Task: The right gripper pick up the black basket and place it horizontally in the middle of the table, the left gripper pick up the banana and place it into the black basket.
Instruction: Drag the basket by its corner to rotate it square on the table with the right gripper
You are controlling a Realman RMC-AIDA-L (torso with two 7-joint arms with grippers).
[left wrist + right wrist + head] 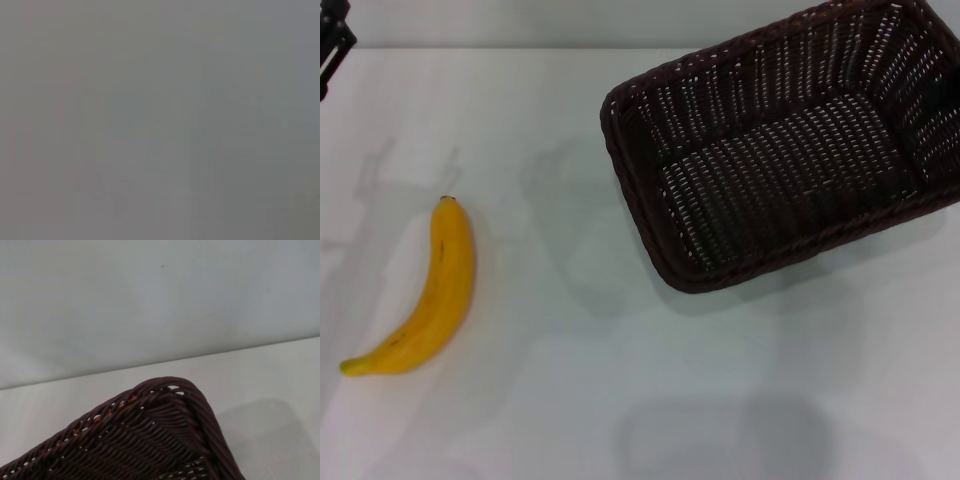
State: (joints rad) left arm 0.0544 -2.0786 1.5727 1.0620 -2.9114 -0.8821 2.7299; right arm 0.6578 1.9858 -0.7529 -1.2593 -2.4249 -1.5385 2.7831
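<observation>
The banana (430, 300) lies on the white table (570, 400) at the left, its dark tip pointing away from me and its stem end toward the near left. The black basket (760, 165) stands at the far right, turned askew and empty, and partly cut off by the picture's edge. One woven corner of the basket (150, 440) shows close up in the lower part of the right wrist view. A black part of my left gripper (332, 50) shows in the far left corner, well away from the banana. A black tip of my right gripper shows at the right edge, inside the basket. The left wrist view is plain grey.
The table's far edge (470, 47) meets a pale wall behind. Soft shadows fall on the tabletop between banana and basket and near the front.
</observation>
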